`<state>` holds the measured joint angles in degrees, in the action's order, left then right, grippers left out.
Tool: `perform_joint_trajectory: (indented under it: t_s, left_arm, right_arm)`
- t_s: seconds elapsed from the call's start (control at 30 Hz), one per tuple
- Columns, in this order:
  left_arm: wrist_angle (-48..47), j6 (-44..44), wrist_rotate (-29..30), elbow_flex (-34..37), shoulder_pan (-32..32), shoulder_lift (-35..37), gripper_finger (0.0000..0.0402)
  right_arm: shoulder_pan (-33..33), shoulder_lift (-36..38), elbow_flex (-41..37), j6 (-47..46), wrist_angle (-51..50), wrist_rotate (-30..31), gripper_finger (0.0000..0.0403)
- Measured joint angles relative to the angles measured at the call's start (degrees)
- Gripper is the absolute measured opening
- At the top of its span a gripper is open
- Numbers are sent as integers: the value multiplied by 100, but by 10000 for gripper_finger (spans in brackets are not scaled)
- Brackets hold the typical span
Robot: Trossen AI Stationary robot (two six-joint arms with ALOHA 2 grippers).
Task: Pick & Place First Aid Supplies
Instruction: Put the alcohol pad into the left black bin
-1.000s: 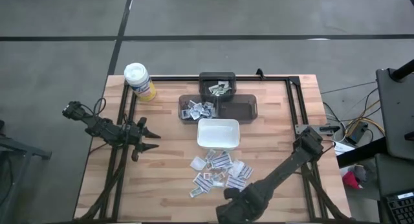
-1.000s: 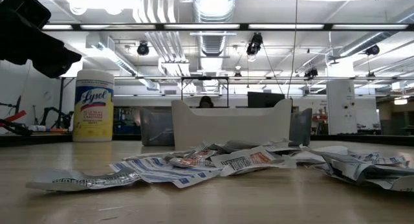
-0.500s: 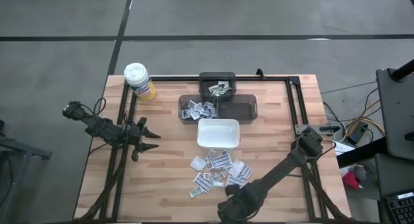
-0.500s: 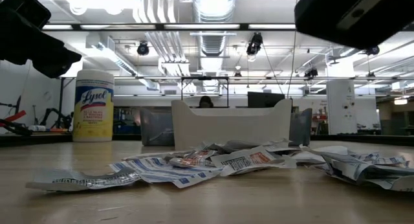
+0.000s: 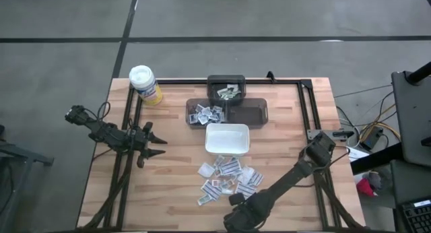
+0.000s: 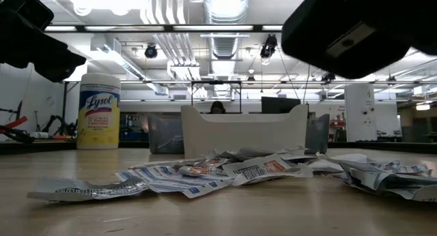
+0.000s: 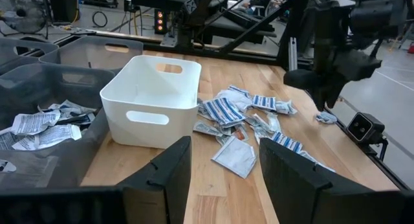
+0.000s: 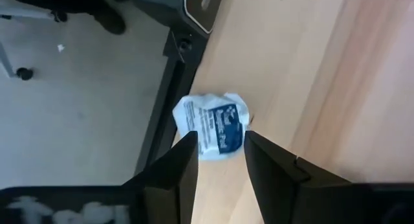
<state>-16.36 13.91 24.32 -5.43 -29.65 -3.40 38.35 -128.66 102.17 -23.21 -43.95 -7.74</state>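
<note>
First aid supplies (image 5: 225,176) are heaped below the white dish (image 5: 227,139), one stray packet (image 8: 212,126) lying just beyond the right gripper (image 8: 218,160), whose parted, empty fingers are nearest it.

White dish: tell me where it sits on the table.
In the high view the white dish sits near the table's middle, just below the dark bins, with the loose pile of packets spread on the wood beneath it.
</note>
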Motion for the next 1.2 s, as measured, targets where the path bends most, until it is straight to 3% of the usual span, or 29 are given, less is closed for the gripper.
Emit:
perform_joint_trajectory:
  t_s: [0.6,1.2]
  left_arm:
    - [11,0,2,0,0,-2,177]
    - [10,0,2,0,0,-2,177]
  right_arm:
    - [-17,-374,138,91,-87,581,99]
    - [-188,-371,79,99,-222,646,29]
